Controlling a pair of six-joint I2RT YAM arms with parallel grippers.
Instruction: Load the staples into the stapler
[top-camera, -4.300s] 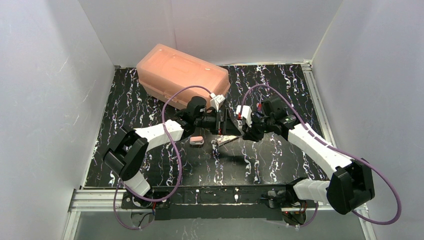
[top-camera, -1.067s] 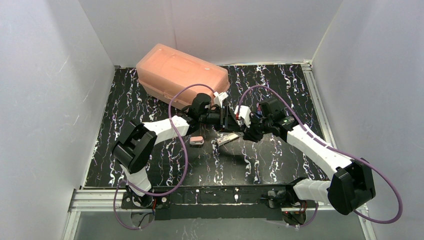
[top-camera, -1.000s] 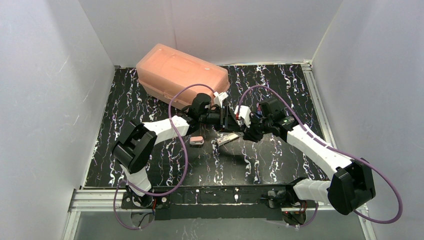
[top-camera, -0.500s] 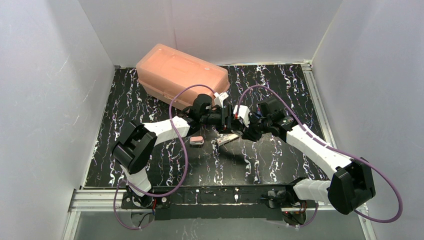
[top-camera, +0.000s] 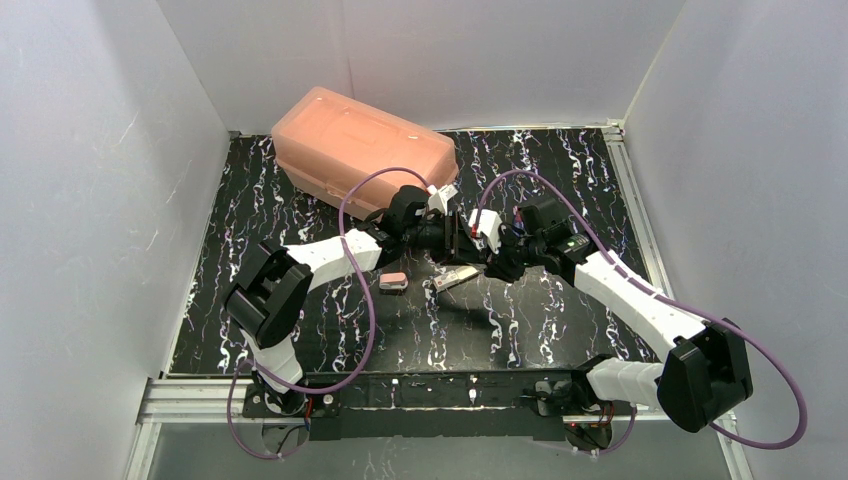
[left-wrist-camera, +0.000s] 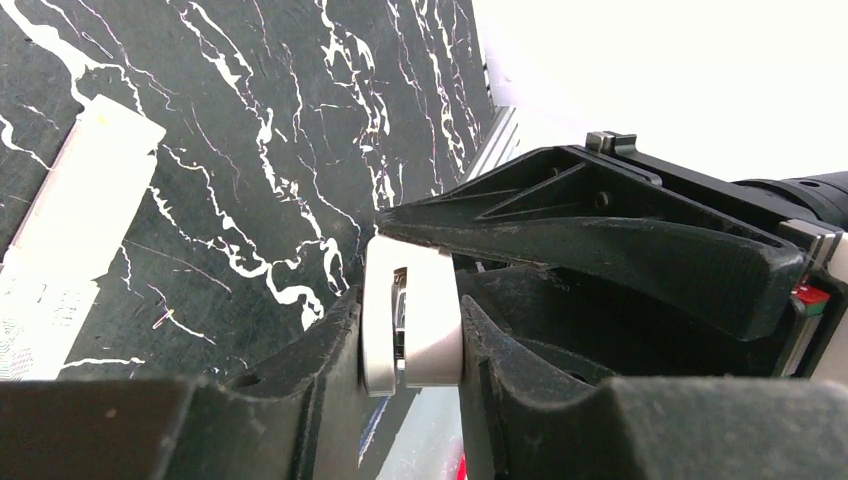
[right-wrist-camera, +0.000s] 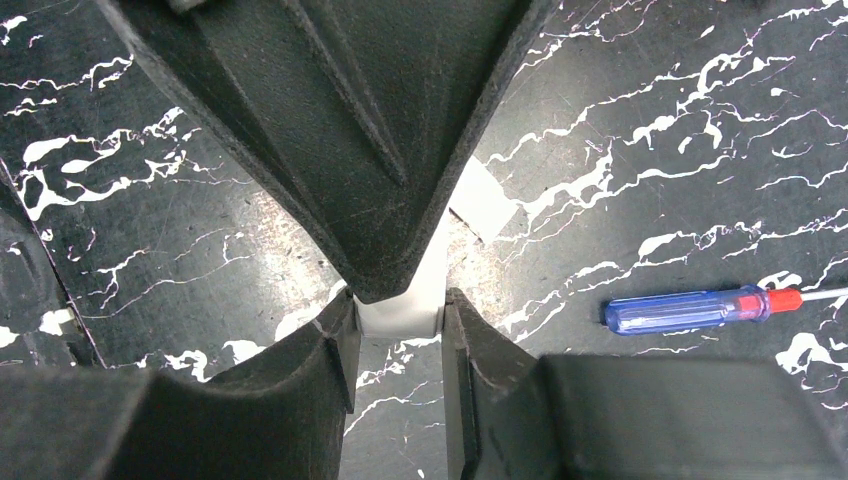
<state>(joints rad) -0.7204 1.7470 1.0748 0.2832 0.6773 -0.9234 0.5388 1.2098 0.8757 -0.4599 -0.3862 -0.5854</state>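
A small white stapler (left-wrist-camera: 430, 315) with a metal channel showing in its slot hangs above the table, held from both sides. My left gripper (left-wrist-camera: 410, 325) is shut on one end of it. My right gripper (right-wrist-camera: 398, 312) is shut on the other end of the stapler (right-wrist-camera: 402, 316). In the top view the two grippers meet at mid-table, left gripper (top-camera: 452, 236) against right gripper (top-camera: 480, 250), and they hide the stapler. A flat white printed box (top-camera: 455, 278), apparently the staples, lies on the table just below them; it also shows as the box (left-wrist-camera: 75, 235) in the left wrist view.
A large pink plastic case (top-camera: 362, 148) stands at the back left. A small pink-topped item (top-camera: 394, 282) lies left of the white box. A blue-handled screwdriver (right-wrist-camera: 690, 308) lies on the black marbled table (top-camera: 520, 330). White walls close in three sides.
My left gripper's jaws closed onto the stapler. Both arms stayed almost where they were, the left wrist edging slightly right.
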